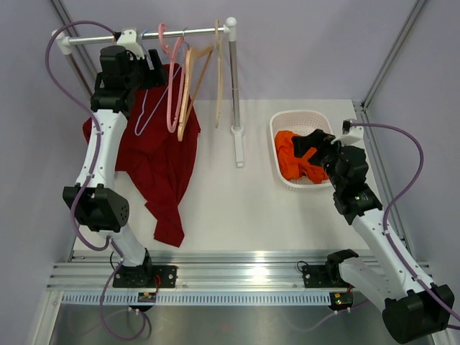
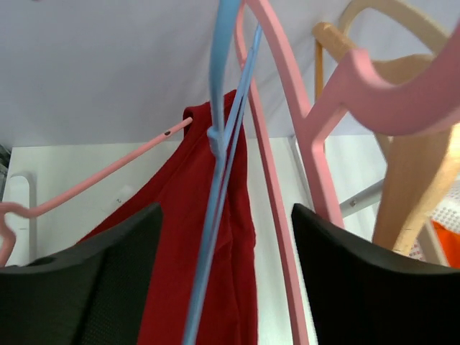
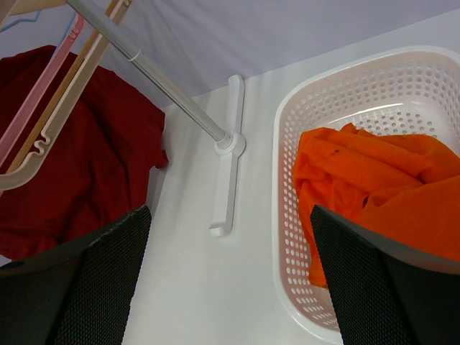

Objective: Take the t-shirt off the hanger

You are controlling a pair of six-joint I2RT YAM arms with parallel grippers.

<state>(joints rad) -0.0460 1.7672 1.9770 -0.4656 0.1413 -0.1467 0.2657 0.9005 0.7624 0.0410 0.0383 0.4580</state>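
Left gripper (image 2: 226, 215) and right gripper (image 3: 230, 215) both gape open; shirt (image 1: 162, 158) looks light and limp, so I'd pinch its bunched top, far left.

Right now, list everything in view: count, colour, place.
t-shirt: one, red, under the rail's left part
thin hanger: one, blue, against the t-shirt
plastic hanger: at least one, pink, on the rail
wooden hangers: two, tan, on the rail
clothes rail: one, grey with white ends, far side of table
basket: one, white, right side of table
garment: one, orange, in the basket
table: one, white
left tool: one, black, open, among the hangers
right tool: one, black, open, by the basket
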